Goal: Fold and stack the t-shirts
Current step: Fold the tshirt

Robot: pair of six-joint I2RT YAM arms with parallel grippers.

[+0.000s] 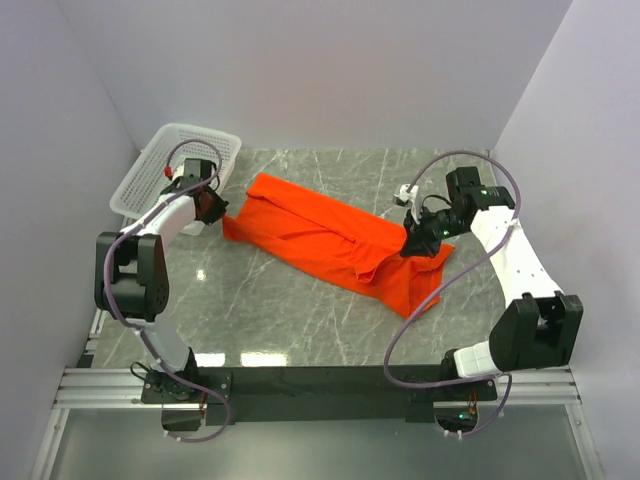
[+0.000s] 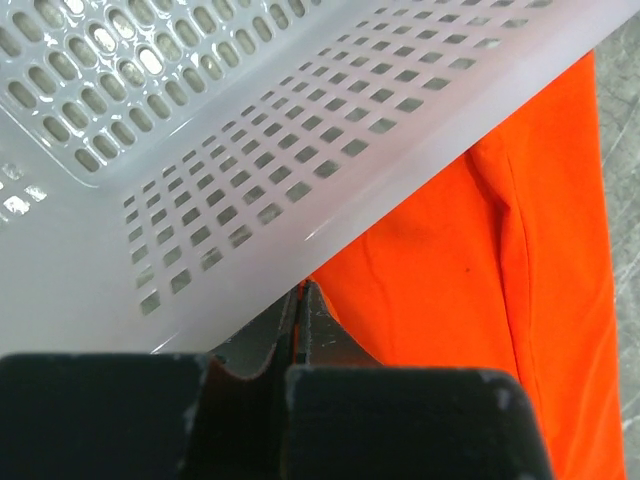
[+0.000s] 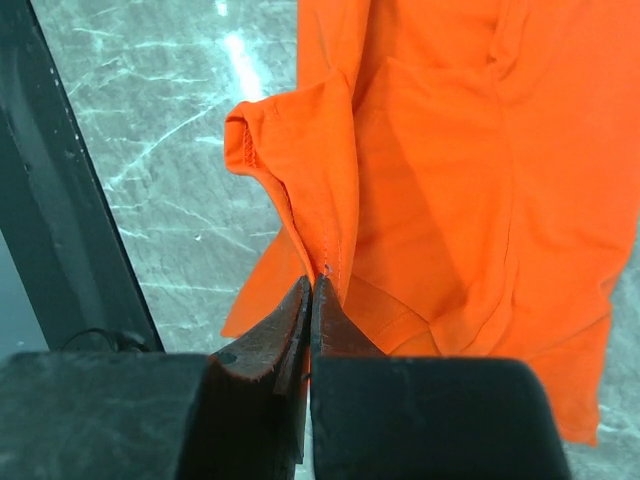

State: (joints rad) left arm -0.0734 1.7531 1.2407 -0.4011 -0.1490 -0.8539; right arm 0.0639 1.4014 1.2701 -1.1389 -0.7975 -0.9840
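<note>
The orange-red t-shirt (image 1: pixel 320 235) stretches as a rumpled diagonal band across the grey marble table, from back left to right. My left gripper (image 1: pixel 218 212) is shut on its left corner, beside the basket; in the left wrist view a sliver of orange shows between the closed jaws of the left gripper (image 2: pixel 302 290), with the t-shirt (image 2: pixel 480 280) running off to the right. My right gripper (image 1: pixel 412 240) is shut on the other end. In the right wrist view the right gripper (image 3: pixel 312 283) pinches a stitched hem of the t-shirt (image 3: pixel 450 180), and a sleeve fold hangs to the left.
A white plastic mesh basket (image 1: pixel 150 175) stands at the back left corner, its rim right over the left gripper; its wall (image 2: pixel 250 150) fills most of the left wrist view. White walls enclose the table on three sides. A black rail (image 1: pixel 320 380) runs along the near edge.
</note>
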